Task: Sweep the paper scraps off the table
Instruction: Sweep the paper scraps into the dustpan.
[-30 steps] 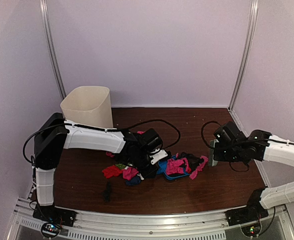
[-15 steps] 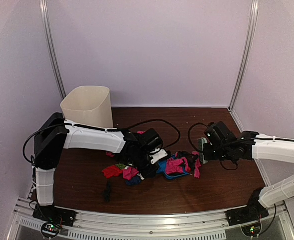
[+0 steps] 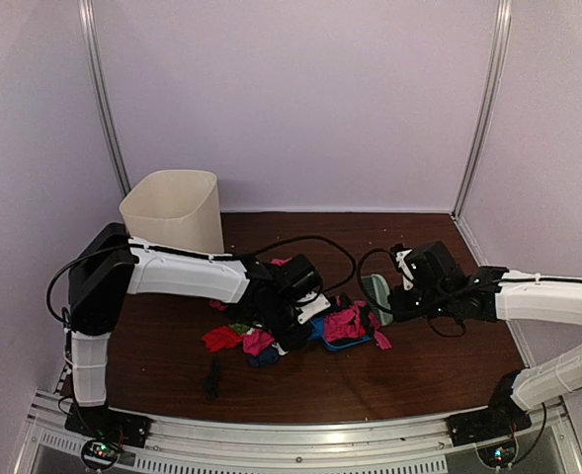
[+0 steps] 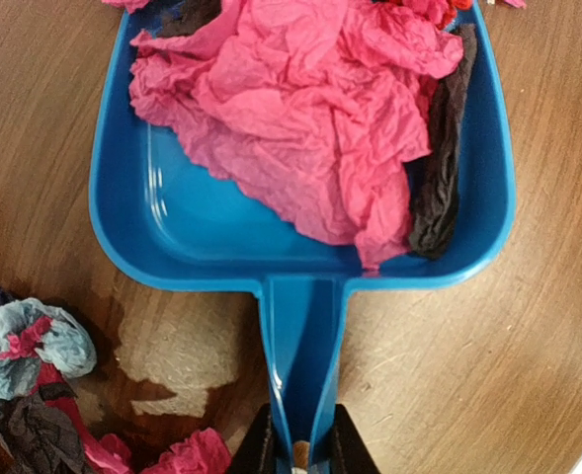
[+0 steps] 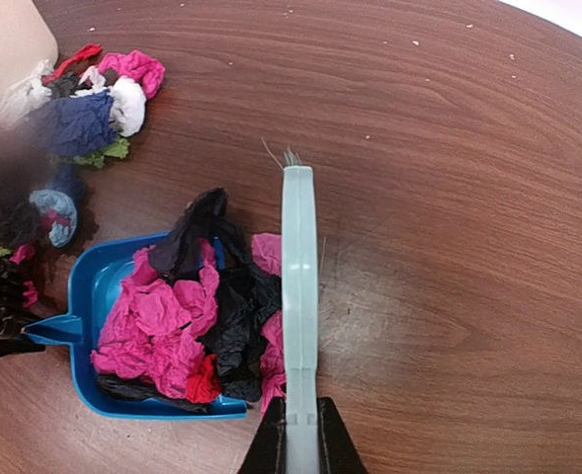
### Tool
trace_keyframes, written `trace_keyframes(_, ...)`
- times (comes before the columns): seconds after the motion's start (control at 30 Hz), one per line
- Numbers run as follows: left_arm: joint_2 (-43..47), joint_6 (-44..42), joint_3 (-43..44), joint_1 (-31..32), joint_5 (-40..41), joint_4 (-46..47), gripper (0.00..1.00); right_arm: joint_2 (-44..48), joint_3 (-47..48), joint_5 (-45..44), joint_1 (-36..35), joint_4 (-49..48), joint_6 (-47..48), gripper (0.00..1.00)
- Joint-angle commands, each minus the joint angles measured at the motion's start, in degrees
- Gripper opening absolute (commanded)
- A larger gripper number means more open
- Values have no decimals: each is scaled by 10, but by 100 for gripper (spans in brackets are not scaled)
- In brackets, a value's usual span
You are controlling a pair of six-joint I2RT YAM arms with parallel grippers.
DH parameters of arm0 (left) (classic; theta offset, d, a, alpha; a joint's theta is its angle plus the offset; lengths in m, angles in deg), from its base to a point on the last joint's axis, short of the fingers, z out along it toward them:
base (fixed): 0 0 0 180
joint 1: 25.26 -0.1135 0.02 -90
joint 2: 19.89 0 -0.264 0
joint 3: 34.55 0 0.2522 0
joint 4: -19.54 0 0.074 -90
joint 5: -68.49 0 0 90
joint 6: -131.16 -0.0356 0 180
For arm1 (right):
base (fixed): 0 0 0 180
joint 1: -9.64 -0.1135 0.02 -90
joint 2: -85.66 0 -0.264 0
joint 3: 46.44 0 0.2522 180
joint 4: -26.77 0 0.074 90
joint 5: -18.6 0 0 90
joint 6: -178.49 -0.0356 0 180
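Note:
A blue dustpan (image 3: 332,345) lies flat on the table (image 3: 419,365), heaped with pink, black and red paper scraps (image 5: 162,326). My left gripper (image 4: 300,456) is shut on the dustpan's handle (image 4: 300,336), seen from above at the left gripper (image 3: 305,321). A pale green brush (image 5: 298,267) stands on edge at the pan's open mouth, pressed against the scraps, and my right gripper (image 5: 300,446) is shut on its handle. More loose scraps (image 3: 241,341) lie left of the pan, and another clump of scraps (image 5: 83,109) sits beyond it.
A cream bin (image 3: 177,209) stands at the back left. A black cable (image 3: 310,242) loops over the table behind the pan. A dark scrap (image 3: 212,375) lies alone near the front left. The silver rail (image 3: 300,425) runs along the near edge.
My right arm has swept the brush leftwards, pushing pink and black scraps up into the dustpan's mouth. The left arm and dustpan have stayed put.

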Motion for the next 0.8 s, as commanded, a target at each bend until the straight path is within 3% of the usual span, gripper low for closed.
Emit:
trace_keyframes(0.0,-8,13,13,1,14,23,0,-3,-16,59,-1,-45,13,0)
trace_keyframes(0.33,21,41,-43,1,7,105,0,6,-42,121,-2,-98,14,0)
trace_keyframes(0.77,81,40,-91,2,38,167,0,16,-23,134,-2,-108,16,0)
